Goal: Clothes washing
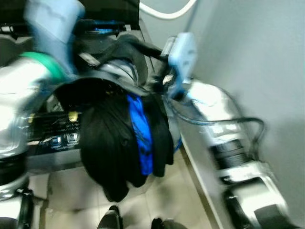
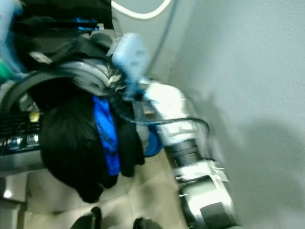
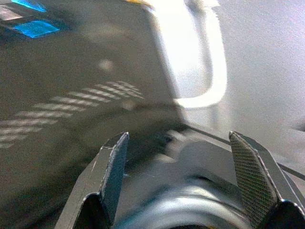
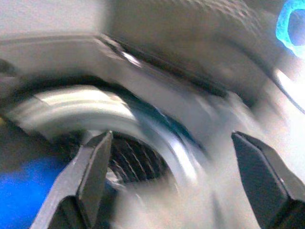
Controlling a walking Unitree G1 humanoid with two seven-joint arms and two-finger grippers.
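A bundle of black clothes (image 1: 109, 143) with a bright blue piece (image 1: 141, 133) hangs out of the washing machine's round opening (image 1: 119, 71) and down its front. My right arm (image 1: 224, 133) reaches in from the right to the opening's edge. Its gripper (image 4: 171, 140) stands open over the shiny drum rim (image 4: 95, 102), with blue cloth (image 4: 28, 191) beside one finger. My left arm (image 1: 28, 90) is raised on the left. The left gripper (image 3: 178, 143) is open above the machine's dark top, holding nothing. All views are blurred.
A grey wall (image 1: 257, 57) runs close along the right. A white hose (image 1: 167, 14) loops behind the machine. Lit buttons (image 1: 62, 139) show on the panel at the left. Pale floor tiles (image 1: 162, 195) and my feet (image 1: 112, 219) lie below.
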